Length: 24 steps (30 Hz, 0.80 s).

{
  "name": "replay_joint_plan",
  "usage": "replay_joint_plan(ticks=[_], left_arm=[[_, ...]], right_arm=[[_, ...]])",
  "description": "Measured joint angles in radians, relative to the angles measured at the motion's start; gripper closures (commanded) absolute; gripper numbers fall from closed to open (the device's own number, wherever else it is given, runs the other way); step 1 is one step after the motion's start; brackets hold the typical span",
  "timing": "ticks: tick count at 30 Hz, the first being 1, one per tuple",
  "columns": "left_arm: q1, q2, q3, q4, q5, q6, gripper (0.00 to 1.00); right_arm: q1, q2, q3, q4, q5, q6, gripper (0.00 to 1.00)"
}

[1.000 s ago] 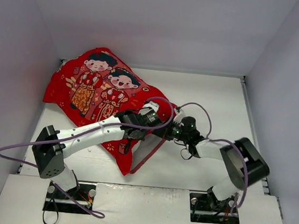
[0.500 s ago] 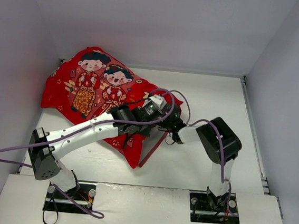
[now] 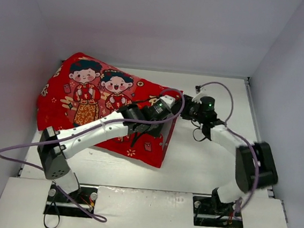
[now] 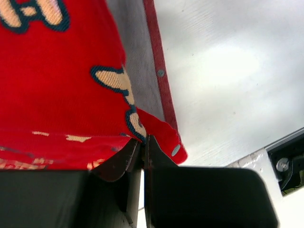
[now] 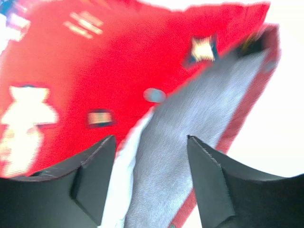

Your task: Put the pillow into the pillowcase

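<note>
The red pillowcase (image 3: pixel 99 103) with two cartoon figures lies bulging across the left and middle of the table. My left gripper (image 3: pixel 167 103) is shut on its right-hand open edge; the left wrist view shows the fingertips (image 4: pixel 145 140) pinching the red hem (image 4: pixel 161 128) beside the grey lining (image 4: pixel 140 61). My right gripper (image 3: pixel 187 103) stands open just right of that edge, holding nothing. In the right wrist view its gripper (image 5: pixel 151 140) spans the grey lining (image 5: pixel 190 118), with a white strip of pillow (image 5: pixel 122 175) showing inside the pillowcase (image 5: pixel 95 61). The top view shows no pillow.
White walls (image 3: pixel 18 52) close in the table on the left, back and right. Purple cables (image 3: pixel 13 152) loop off both arms. A metal rail (image 3: pixel 266 181) runs along the table's right side. Bare tabletop (image 3: pixel 206 162) lies right of the pillowcase.
The right gripper has opened, let go of the pillowcase edge and drawn back to the right. The left gripper moved further back with the edge; the pillowcase now lies flatter and more to the left.
</note>
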<state>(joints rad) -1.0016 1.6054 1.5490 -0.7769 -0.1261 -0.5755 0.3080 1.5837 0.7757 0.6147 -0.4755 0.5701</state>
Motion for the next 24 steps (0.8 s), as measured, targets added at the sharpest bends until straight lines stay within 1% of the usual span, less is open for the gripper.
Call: replay_joint_plan(ticks=[2,4,6,7,8,11,15,16,17,19,20,21,24], left_arm=[[0.0,0.048,0.026,0.014,0.016,-0.001,1.0],[0.0,0.111,0.06,0.027,0.027,-0.003,1.0],[-0.005,0.172,0.104,0.035,0.032,-0.008,1.0],[-0.009,0.202,0.131,0.043,0.033,-0.012,1.0],[-0.014,0.23,0.158,0.05,0.033,-0.017,1.0],[-0.034,0.312,0.243,0.087,0.039,-0.043,1.0],[-0.07,0.401,0.363,0.117,0.048,-0.065,1.0],[-0.079,0.42,0.394,0.125,0.051,-0.065,0.94],[-0.088,0.431,0.416,0.137,0.054,-0.064,0.65],[-0.097,0.428,0.422,0.154,0.059,-0.06,0.39],[-0.101,0.414,0.414,0.159,0.056,-0.055,0.24],[-0.104,0.394,0.401,0.161,0.048,-0.045,0.22],[-0.088,0.288,0.323,0.159,0.014,-0.024,0.22]], right_arm=[[-0.014,-0.134,0.029,-0.139,0.083,-0.07,0.36],[-0.038,-0.248,0.065,-0.262,0.151,-0.123,0.29],[-0.09,-0.344,0.091,-0.375,0.202,-0.165,0.18],[-0.13,-0.391,0.105,-0.444,0.229,-0.183,0.08],[-0.161,-0.428,0.115,-0.491,0.248,-0.195,0.0],[-0.252,-0.536,0.158,-0.65,0.324,-0.238,0.0],[-0.269,-0.645,0.227,-0.759,0.389,-0.272,0.0],[-0.269,-0.666,0.244,-0.774,0.402,-0.283,0.0],[-0.27,-0.685,0.256,-0.785,0.41,-0.293,0.0],[-0.27,-0.719,0.264,-0.801,0.414,-0.313,0.0],[-0.27,-0.734,0.264,-0.812,0.414,-0.322,0.0],[-0.27,-0.747,0.264,-0.822,0.412,-0.329,0.0],[-0.27,-0.772,0.266,-0.846,0.409,-0.354,0.0]])
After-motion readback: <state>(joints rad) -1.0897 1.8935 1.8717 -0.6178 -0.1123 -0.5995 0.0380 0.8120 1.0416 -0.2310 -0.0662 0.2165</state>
